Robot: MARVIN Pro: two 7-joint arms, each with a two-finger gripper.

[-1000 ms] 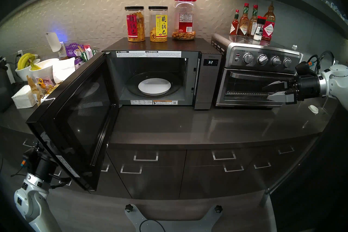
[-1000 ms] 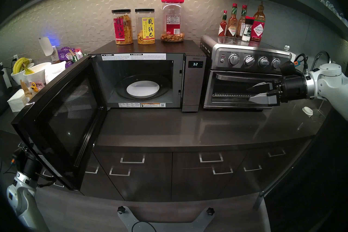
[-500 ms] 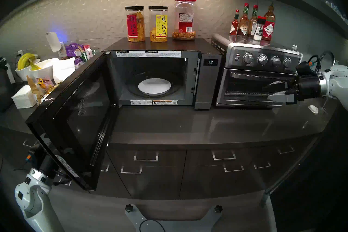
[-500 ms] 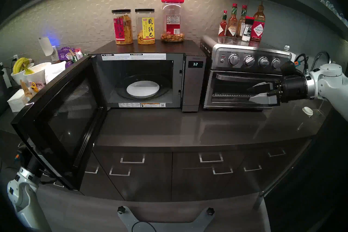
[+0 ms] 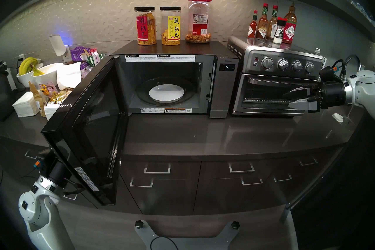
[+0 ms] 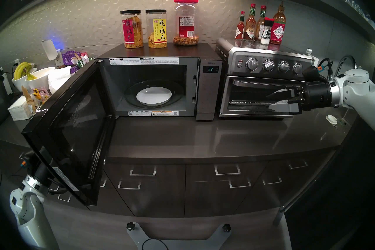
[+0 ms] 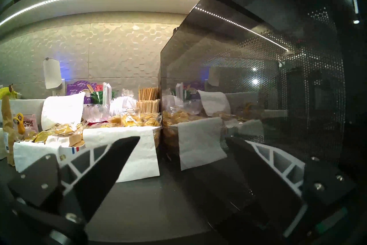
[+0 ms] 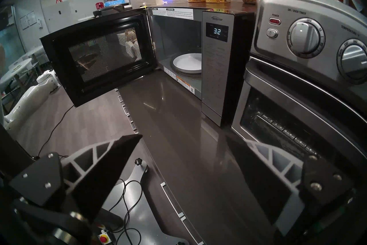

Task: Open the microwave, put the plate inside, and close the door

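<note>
The microwave [image 5: 224,89] stands on the counter with its black glass door [image 5: 87,127] swung out to the left, partly open. The white plate [image 5: 166,93] lies on the glass turntable inside and also shows in the right wrist view [image 8: 187,62]. My left gripper [image 7: 182,137] is open and empty behind the door's outer face [image 7: 278,79], with its right finger close against the glass; the head views hide it. My right gripper [image 5: 286,99] is open and empty in front of the toaster oven, far right of the microwave.
A steel toaster oven [image 5: 278,85] stands right of the microwave with sauce bottles [image 5: 272,24] on top. Three jars [image 5: 170,26] stand on the microwave. Bowls with bananas [image 5: 32,73], snack packs and napkins [image 5: 24,104] crowd the counter's left. A white lid [image 5: 337,117] lies at the right.
The door has swung some way towards the microwave, and my left arm has moved right and forward behind it. The right arm and the plate have not moved.
</note>
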